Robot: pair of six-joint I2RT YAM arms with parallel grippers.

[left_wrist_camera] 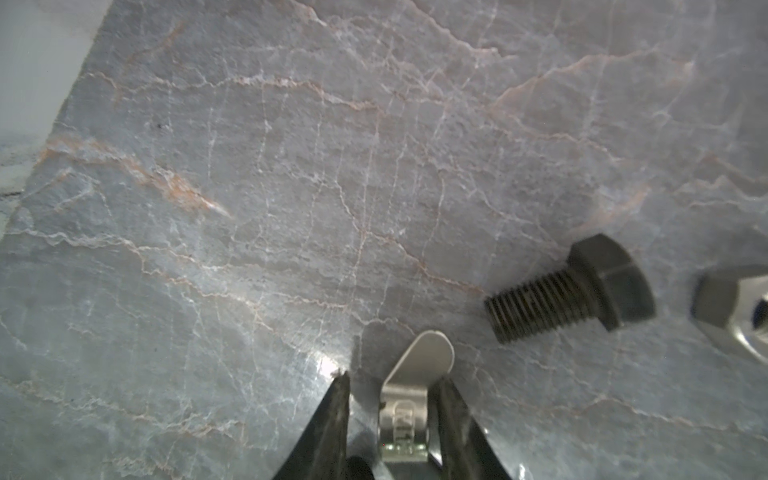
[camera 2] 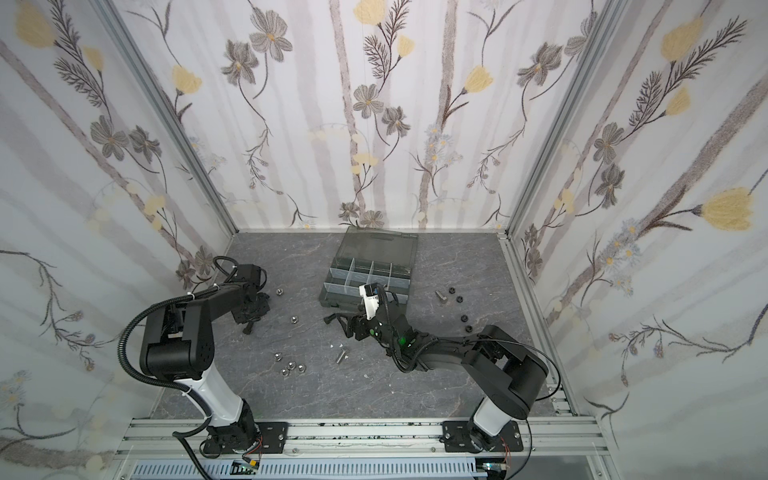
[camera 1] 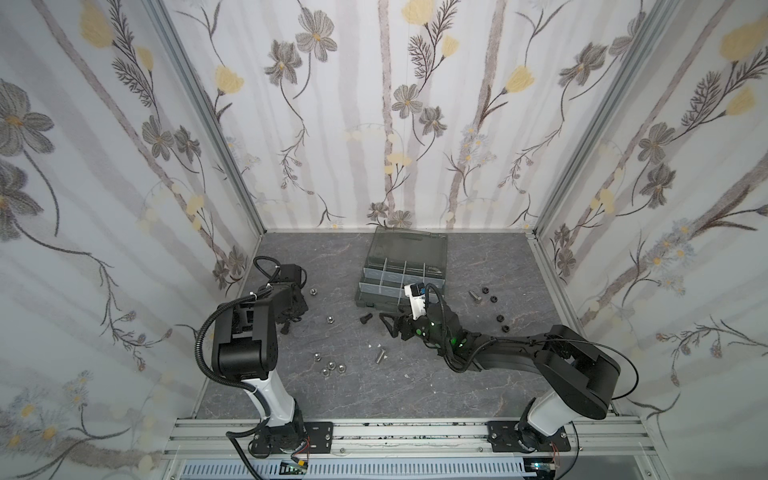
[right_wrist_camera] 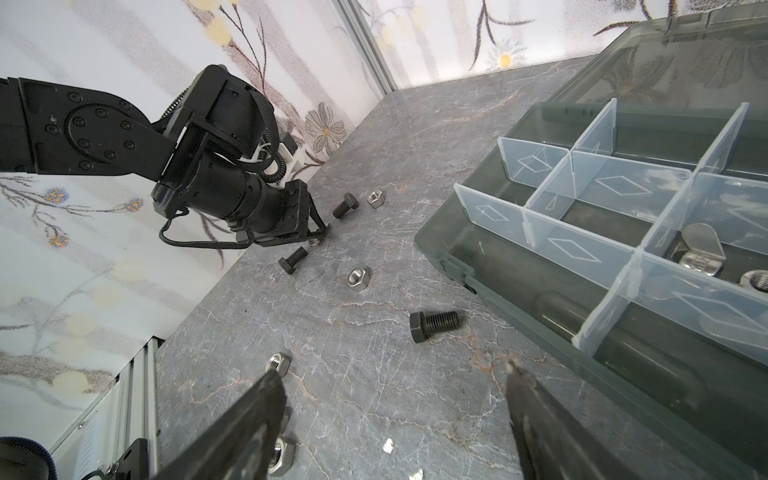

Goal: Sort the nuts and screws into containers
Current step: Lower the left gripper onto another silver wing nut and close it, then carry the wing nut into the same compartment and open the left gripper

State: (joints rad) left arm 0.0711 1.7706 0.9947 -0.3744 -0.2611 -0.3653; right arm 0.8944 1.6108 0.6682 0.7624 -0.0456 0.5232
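left arm (camera 1: pixel 270 297) stretched low, left gripper (left_wrist_camera: pixel 392 378) straddles a wing nut (left_wrist_camera: pixel 424 357), gap on one side; right gripper (right_wrist_camera: pixel 393 370) angled down, spread wide, empty

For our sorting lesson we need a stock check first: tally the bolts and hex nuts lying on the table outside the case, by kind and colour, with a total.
Black bolts: 3
Silver bolts: 2
Black hex nuts: 4
Silver hex nuts: 6
Total: 15
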